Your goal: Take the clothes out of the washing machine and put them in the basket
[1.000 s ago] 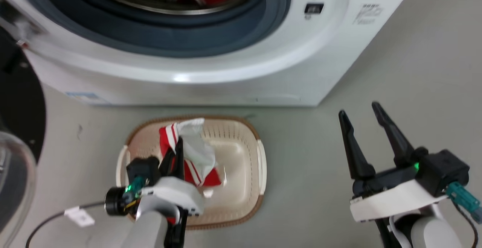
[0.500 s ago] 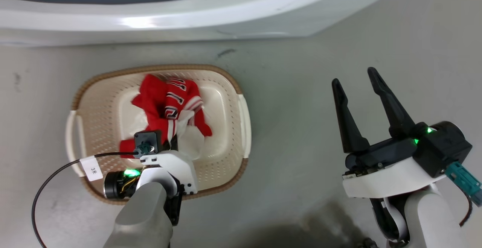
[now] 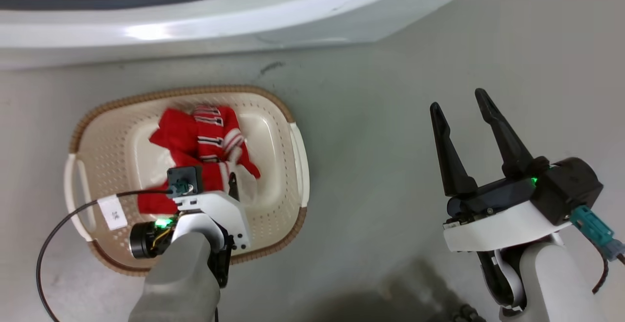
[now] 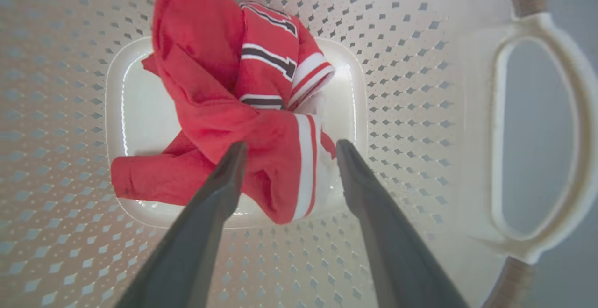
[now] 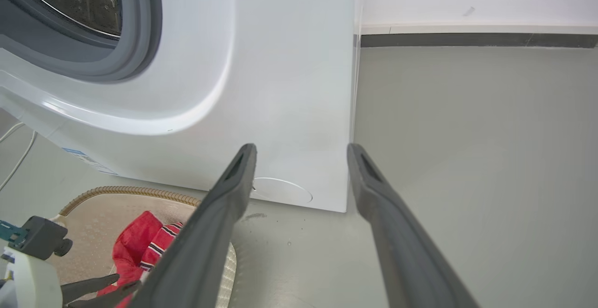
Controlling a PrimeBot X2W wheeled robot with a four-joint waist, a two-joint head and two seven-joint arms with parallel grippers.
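Head camera looks steeply down; left wrist camera sits close inside the basket (image 4: 420,88), shared by all views.

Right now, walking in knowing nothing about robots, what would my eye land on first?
The bright red clothes, heaped in the cream basket on the grey floor before the white washing machine. The left gripper hovers open right above them, while the right gripper hangs open off to the side.

The clothes (image 4: 224,111) are soft, matt red cloth. The basket (image 4: 411,88) is smooth cream plastic with a glossy bottom and a brown rim rough like weave. The washing machine (image 5: 289,88) has a glossy white shell. The floor (image 3: 390,117) is smooth, dull grey.
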